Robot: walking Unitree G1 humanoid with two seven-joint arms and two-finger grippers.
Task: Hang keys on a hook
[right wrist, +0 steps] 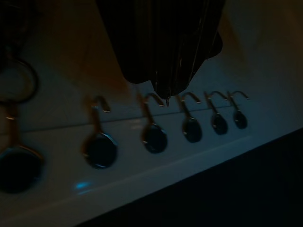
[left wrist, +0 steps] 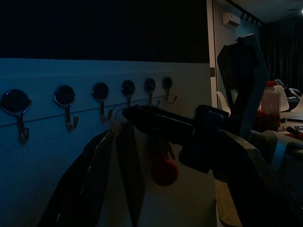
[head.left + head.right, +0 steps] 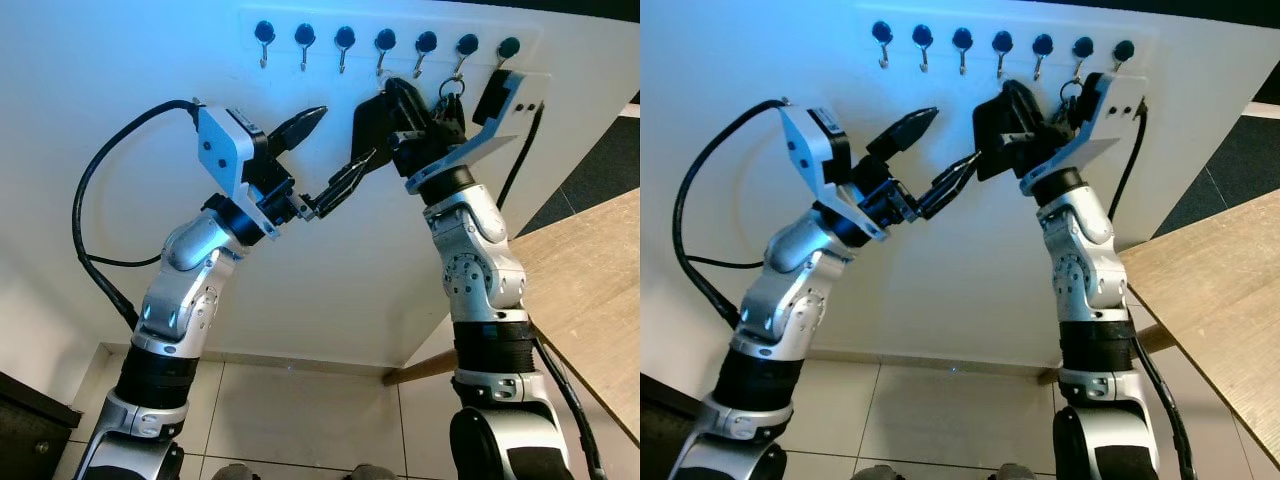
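High on the wall, the right tool (image 3: 425, 120) is reaching up under the hooks (image 3: 384, 45), its fingers pinching the keys (image 3: 450, 92), whose ring is lying just below the second hook from the right (image 3: 466, 48). That hook sits straight above the ring, so a short lift should be what seats it. The left tool (image 3: 320, 165), fingers spread, is hovering lower, pointing toward the right one.
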